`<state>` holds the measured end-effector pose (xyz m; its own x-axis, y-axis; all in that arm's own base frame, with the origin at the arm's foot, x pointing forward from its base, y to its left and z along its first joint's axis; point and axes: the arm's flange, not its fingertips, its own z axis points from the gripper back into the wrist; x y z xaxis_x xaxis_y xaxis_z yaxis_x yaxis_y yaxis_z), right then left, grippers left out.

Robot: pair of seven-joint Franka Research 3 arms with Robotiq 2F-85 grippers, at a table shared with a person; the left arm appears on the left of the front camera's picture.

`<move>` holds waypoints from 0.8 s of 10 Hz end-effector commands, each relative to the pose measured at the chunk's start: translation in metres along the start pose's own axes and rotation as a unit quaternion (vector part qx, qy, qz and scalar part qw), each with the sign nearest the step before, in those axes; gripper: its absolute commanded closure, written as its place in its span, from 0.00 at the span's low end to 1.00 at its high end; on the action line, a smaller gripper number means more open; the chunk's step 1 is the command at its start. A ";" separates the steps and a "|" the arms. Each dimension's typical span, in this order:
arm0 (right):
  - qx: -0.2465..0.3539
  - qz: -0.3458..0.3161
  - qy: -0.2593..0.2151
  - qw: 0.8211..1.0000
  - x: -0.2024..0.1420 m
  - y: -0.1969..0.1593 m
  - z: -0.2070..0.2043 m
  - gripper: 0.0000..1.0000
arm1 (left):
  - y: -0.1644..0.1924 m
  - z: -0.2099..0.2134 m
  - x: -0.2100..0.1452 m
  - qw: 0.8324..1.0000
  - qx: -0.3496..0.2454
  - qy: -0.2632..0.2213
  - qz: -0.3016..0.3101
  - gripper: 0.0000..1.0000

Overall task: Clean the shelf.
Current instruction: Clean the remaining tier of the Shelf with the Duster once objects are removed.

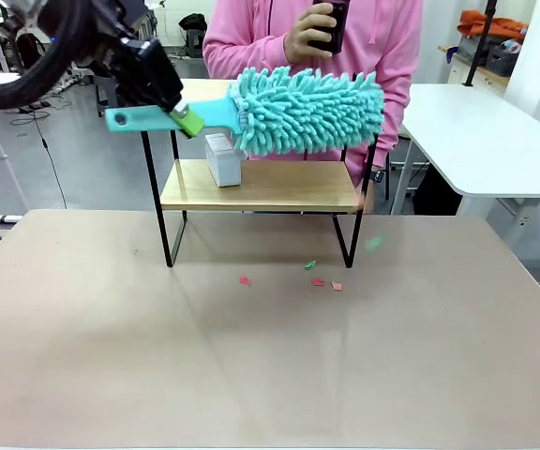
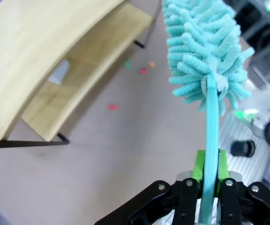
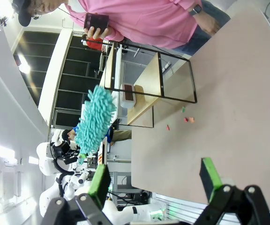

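The shelf [image 1: 261, 186] stands at the far middle of the table, two wooden boards in a thin black frame. A fluffy teal duster [image 1: 307, 108] lies level over its upper board, hiding most of it. My left gripper [image 1: 184, 120] is shut on the duster's teal handle at the shelf's left end. In the left wrist view the handle runs up between the green pads [image 2: 198, 171] to the duster [image 2: 203, 47], with the shelf [image 2: 36, 51] at left. My right gripper [image 3: 155, 178] hangs open, far from the shelf [image 3: 149, 79] and the duster [image 3: 93, 119].
A small white box [image 1: 222, 157] sits on the lower board. Coloured paper scraps [image 1: 318, 281] lie on the table in front of the shelf. A person in a pink top [image 1: 251, 37] stands behind it holding a dark cup. Another white table [image 1: 495, 131] stands at right.
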<state>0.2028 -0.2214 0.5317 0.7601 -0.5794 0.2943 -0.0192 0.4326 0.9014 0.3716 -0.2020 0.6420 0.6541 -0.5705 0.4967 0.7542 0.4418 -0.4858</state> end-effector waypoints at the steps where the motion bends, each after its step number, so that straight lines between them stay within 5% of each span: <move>1: 0.009 0.013 -0.005 1.000 0.002 0.001 -0.001 0.00 | 0.006 0.019 -0.003 0.999 -0.035 0.006 -0.010 0.88; 6: 0.009 0.013 -0.005 1.000 0.002 0.001 -0.001 0.00 | 0.018 0.069 -0.029 0.996 -0.068 -0.031 0.042 0.88; 8: 0.009 0.013 -0.005 1.000 0.002 0.001 -0.001 0.00 | 0.014 0.143 -0.082 0.984 -0.054 -0.130 0.107 0.88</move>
<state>0.2029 -0.2214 0.5316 0.7603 -0.5793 0.2939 -0.0189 0.4326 0.9014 0.3615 -0.0850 0.6849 0.7620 -0.4089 0.5021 0.6463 0.4319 -0.6291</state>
